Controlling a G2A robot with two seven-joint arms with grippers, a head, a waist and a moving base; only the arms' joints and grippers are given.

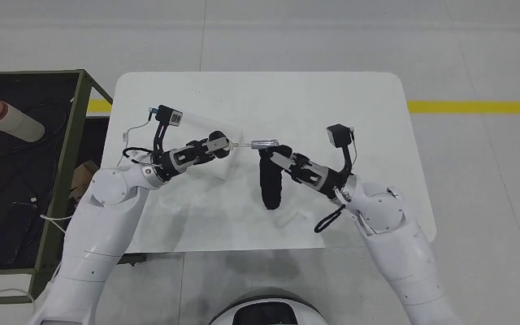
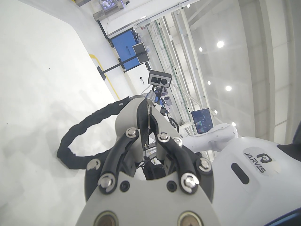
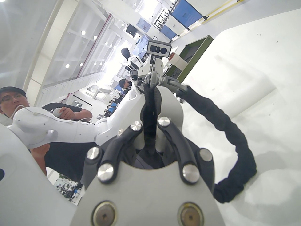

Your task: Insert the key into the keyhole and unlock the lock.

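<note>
Cable lock (image 1: 268,185) droops in a black loop below my right gripper (image 3: 152,92), whose fingers are clenched on its sheath just short of the metal barrel (image 2: 150,96). My left gripper (image 2: 147,108) pinches the key (image 2: 149,119), whose tip meets the barrel just beyond the fingertips. I'd line the blade up with the keyhole, push gently, then twist.

Top looks down on table (image 1: 325,89); wrist views face each other.

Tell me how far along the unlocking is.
Done: left gripper holds the key, right gripper holds the lock by its black cable. In hand: key tip at the lock cylinder; whether it's seated, I can't tell. Left: turning it; the cable loop looks closed.
</note>
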